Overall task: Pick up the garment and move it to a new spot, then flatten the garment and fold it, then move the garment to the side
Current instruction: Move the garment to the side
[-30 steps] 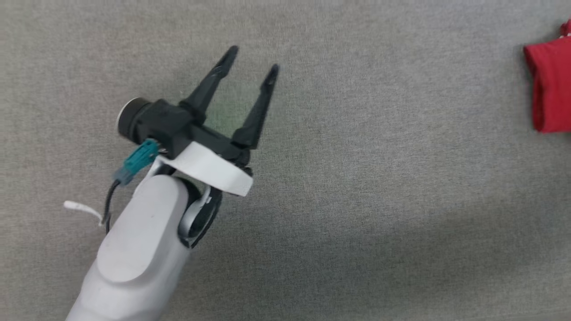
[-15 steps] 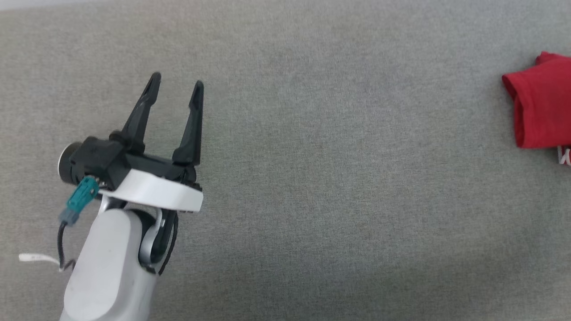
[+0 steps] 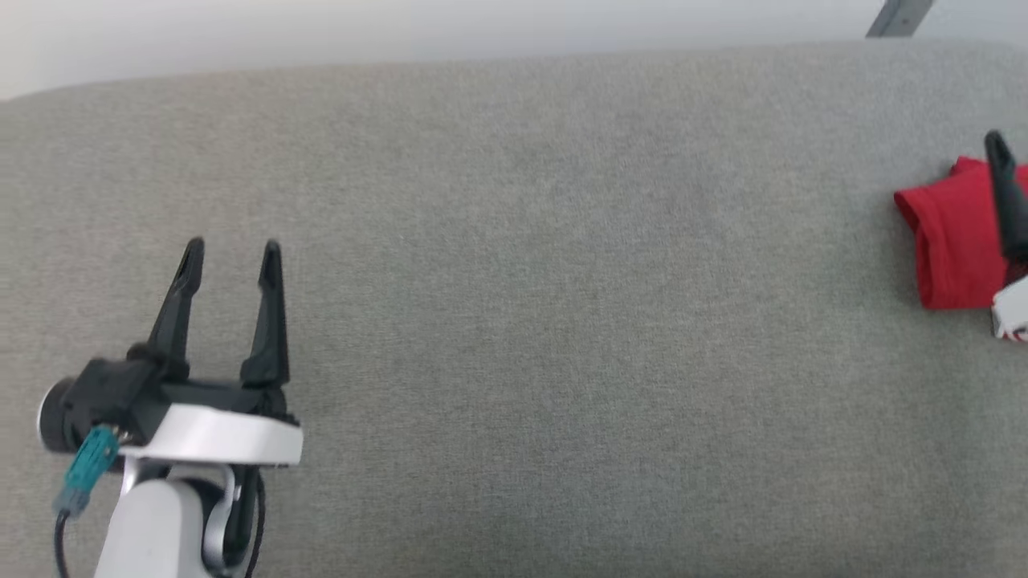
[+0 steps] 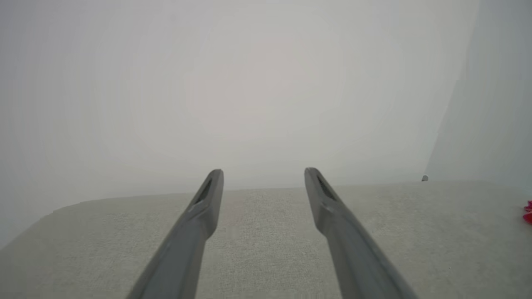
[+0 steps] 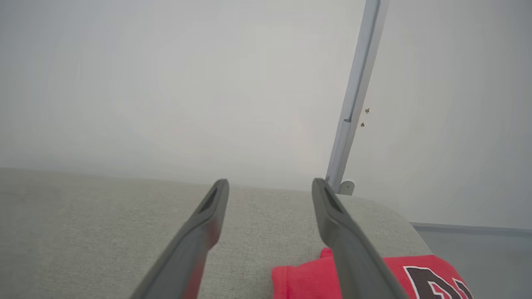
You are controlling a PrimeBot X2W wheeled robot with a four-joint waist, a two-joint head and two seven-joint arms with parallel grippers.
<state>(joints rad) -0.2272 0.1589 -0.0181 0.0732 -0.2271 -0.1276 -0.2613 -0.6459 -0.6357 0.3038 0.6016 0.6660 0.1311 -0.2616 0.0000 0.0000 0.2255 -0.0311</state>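
The folded red garment (image 3: 948,241) lies at the right end of the grey cloth surface (image 3: 562,281). In the right wrist view the garment (image 5: 303,278) sits low under the right finger, with black white-outlined letters (image 5: 432,282) showing. My right gripper (image 5: 270,182) is open above it with nothing between its fingers; one of its fingers (image 3: 1004,201) crosses the garment at the head view's right edge. My left gripper (image 3: 233,247) is open and empty at the lower left, far from the garment. The left wrist view has that gripper (image 4: 264,172) over bare cloth.
The grey surface's far edge (image 3: 482,60) meets a pale wall. A grey metal post (image 5: 353,104) stands behind the right end, and the surface's right edge (image 5: 411,224) drops off just past the garment. Wide bare cloth lies between the grippers.
The head camera has tilted up, bringing the far edge and wall into view. My left gripper has drawn back leftward, away from the garment. A right gripper finger has come in over the garment.
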